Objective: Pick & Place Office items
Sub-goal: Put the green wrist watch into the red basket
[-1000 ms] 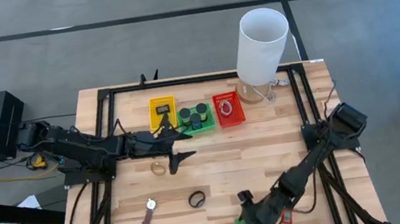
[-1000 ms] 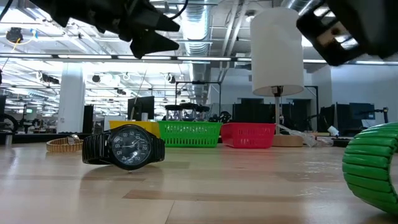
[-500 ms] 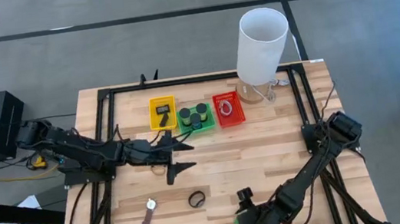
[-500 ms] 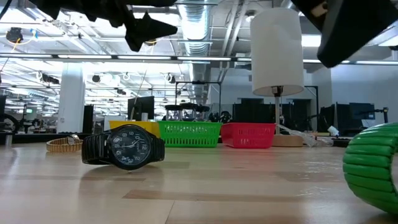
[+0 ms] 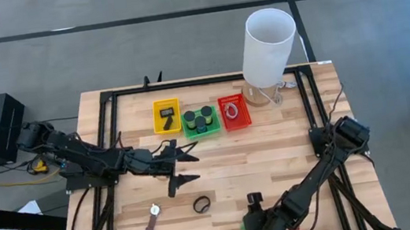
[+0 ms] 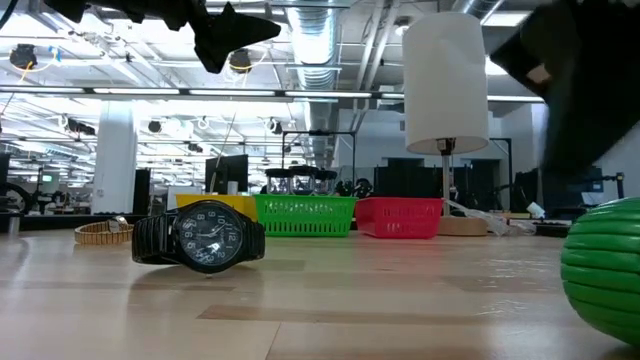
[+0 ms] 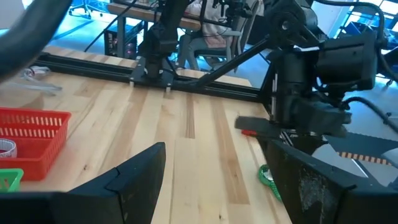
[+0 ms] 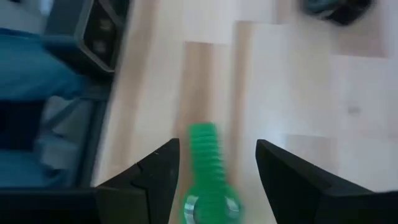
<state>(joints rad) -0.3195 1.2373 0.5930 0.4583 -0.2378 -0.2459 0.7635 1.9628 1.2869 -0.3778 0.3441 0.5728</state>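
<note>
The pale wooden slatted worktop (image 5: 274, 153) is carrying three small mesh trays in a row near its far edge: a yellow plastic tray (image 5: 166, 114) with a black rectangular item inside, a green plastic tray (image 5: 201, 121) holding dark round cylinders (image 5: 199, 119), and a red plastic tray (image 5: 235, 112) with a thin ring in it. A tall white cylinder (image 5: 267, 45) is standing just beside the red tray, toward the worktop's far right corner.

The left gripper (image 5: 178, 167) is hanging above the worktop on the near side of the yellow tray, its fingers spread wide with nothing between them. The right gripper (image 5: 251, 213) is reaching low at the near edge of the worktop, far from the trays; its fingers (image 8: 155, 180) are spread apart on either side of a green ribbed wristband (image 8: 209, 175) that is lying on the wood, and whether they are touching it cannot be told.

A black wristwatch with a round dial (image 6: 200, 237) is resting on the worktop between the two grippers, on the near side of the green tray. To the near left of the yellow tray, a brown leather-strap watch (image 5: 152, 223) is lying flat. A tan ribbed band (image 6: 103, 232) is lying behind the black watch in the low view.
</note>
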